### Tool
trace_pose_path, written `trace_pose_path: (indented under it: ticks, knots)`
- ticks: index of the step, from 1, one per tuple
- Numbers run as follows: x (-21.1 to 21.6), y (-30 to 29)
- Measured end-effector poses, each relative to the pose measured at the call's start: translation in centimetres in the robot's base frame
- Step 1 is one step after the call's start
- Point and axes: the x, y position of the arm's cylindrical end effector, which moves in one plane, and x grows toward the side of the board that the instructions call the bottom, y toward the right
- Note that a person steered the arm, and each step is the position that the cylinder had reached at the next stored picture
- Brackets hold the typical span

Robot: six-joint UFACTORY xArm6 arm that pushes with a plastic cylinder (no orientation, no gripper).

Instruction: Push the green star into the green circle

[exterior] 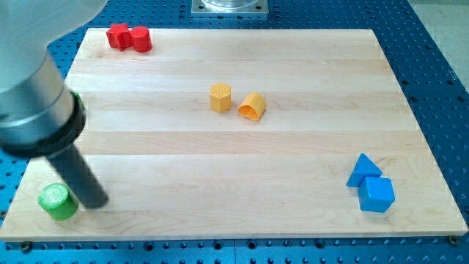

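my tip sits just right of the green circle, near the board's bottom-left corner. can spot just an edge of the green star. no fingers, nothing held. open wood stretches right.

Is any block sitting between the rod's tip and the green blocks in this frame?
No block visibly intervenes. My tip sits right beside the green circle block, at its right in the view, on the wooden board. Only an edge of the green star shows; the arm hides the rest. The red, yellow and blue blocks lie far away.
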Motion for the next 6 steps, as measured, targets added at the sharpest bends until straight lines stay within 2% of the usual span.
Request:
trace_pose_path:
  ticks: [2,3,4,5,6]
  knots:
    - [-21.7,-3.1]
    - [-21.1,-9.9]
    - [-14.4,-9.7]
    - [-10.9,-4.2]
    - [-13.4,-5.4]
